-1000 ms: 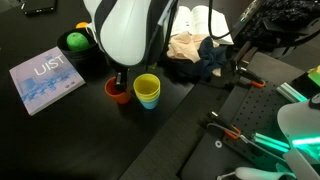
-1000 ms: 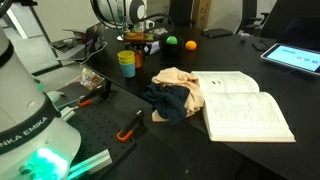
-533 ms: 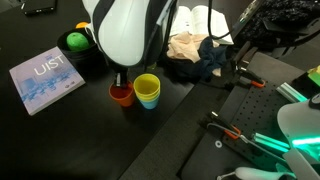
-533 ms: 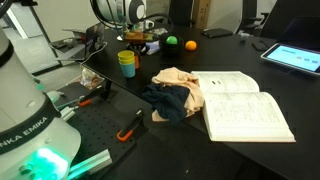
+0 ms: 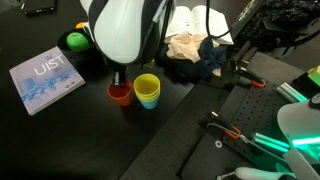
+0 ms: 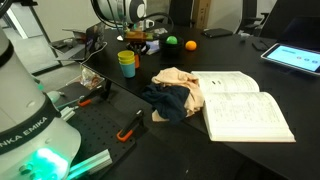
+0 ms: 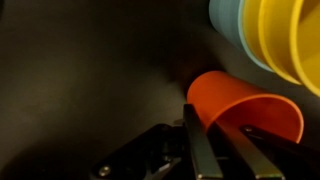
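One orange cup point(image 7: 250, 105) is in the grip: the gripper point(image 7: 213, 130) is clamped on its near wall, rim pinched between the fingers point(image 7: 195, 135), jaws nearly together. In an exterior view the orange cup point(image 5: 121, 94) stands mouth up under the arm, close to the table point(image 5: 70, 135) edge that borders the perforated plate point(image 5: 200, 140). Can't tell whether its base touches the surface. Just beside it, toward that edge, a yellow cup point(image 5: 147, 86) sits nested in a blue cup point(image 5: 148, 102). The wrist view shows the same pair, yellow cup point(image 7: 285, 45) in blue cup point(image 7: 228, 25), close to the orange one but apart from it. The stack point(image 6: 127, 63) also shows in the other exterior view, with the gripper point(image 6: 140, 40) behind it. Further in from the edge, a green ball point(image 5: 75, 41) lies behind the arm and a UIST book point(image 5: 45, 79) lies flat, well apart from the cups. Along the edge the other way there's a cloth pile: beige cloth point(image 6: 180, 78) touching a dark blue cloth point(image 6: 170, 102). An open book point(image 6: 245, 105) lies right against the pile. An orange ball point(image 6: 192, 45) sits near the green ball point(image 6: 171, 42) toward the far side of the table. Orange-handled clamps point(image 5: 250, 80) lie on the plate, off the table.
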Available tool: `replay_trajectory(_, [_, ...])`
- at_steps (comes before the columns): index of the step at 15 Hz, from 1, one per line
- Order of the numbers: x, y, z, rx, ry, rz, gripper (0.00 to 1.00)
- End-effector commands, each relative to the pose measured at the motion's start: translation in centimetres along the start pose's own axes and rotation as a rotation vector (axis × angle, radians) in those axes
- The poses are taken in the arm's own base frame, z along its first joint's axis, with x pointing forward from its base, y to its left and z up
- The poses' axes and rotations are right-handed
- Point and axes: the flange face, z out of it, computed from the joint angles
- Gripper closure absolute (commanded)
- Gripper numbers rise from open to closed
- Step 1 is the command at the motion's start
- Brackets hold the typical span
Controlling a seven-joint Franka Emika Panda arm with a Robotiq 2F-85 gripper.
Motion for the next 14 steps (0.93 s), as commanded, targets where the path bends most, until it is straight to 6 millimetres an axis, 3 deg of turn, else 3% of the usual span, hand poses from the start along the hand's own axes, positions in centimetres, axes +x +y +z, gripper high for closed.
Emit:
replay_trajectory(1, [1.7,0.0,-1.9,-0.020,0.020,0.008,0.99])
replay_trajectory(6, [3.8,0.8,-4.5,-0.060,0.123,0.028,0.99])
replay_trajectory(14, [3.8,3.5,-7.8,-0.164,0.108,0.008,0.99])
